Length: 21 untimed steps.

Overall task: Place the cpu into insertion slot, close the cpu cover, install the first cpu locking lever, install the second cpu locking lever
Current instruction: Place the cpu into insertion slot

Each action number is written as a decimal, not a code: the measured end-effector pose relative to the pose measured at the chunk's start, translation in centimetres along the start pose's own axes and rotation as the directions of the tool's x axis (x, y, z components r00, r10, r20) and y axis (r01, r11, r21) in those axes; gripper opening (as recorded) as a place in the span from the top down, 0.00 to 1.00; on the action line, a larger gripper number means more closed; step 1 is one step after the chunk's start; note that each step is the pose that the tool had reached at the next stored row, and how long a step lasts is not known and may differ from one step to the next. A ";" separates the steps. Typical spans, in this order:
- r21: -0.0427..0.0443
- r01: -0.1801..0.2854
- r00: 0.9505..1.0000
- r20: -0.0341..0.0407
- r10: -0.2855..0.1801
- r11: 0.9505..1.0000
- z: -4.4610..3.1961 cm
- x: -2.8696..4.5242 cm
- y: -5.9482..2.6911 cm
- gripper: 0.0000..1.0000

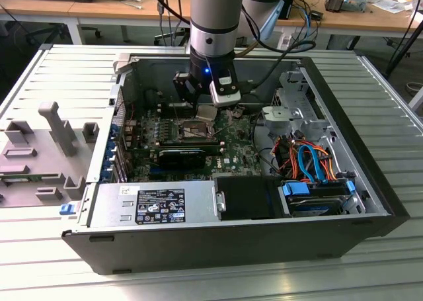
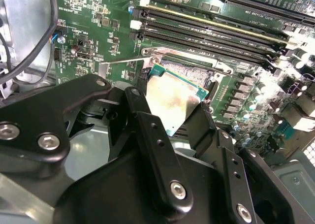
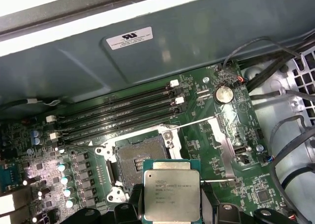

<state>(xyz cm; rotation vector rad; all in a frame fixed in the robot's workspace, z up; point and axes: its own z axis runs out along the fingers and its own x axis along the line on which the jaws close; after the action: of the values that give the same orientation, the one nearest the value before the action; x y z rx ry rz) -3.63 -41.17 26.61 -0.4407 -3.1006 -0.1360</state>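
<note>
The arm (image 1: 211, 16) reaches straight down into the open computer case (image 1: 198, 248). Its hand (image 3: 171, 207) is clamped on two opposite edges of the chip (image 3: 171, 192), which hangs close over the uncovered socket (image 3: 138, 160) of the green board (image 3: 206, 130), not yet seated.

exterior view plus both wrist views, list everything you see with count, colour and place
cpu: one, silver-grey top, held near the insertion slot, not seated
insertion slot: one, dark centre, silvery frame, open, on the motherboard
motherboard: one, green, inside the computer case
memory slots: eight, black, four on each side of the insertion slot
coin battery: one, silver, on the motherboard
power supply: one, silver, by the case's near wall
cables: bunch, orange and blue, exterior view's right
computer case: one, black, open, on the table
table: one, grey, slatted
robot arm: one, grey, reaching into the case
jaws: black, shut on the cpu
</note>
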 end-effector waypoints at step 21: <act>-0.002 -0.092 0.996 0.008 0.092 0.996 0.03 0.00 0.00 0.45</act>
<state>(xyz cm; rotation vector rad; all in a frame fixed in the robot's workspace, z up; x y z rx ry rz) -3.63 -41.17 26.58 -0.5850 -3.0808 -0.1361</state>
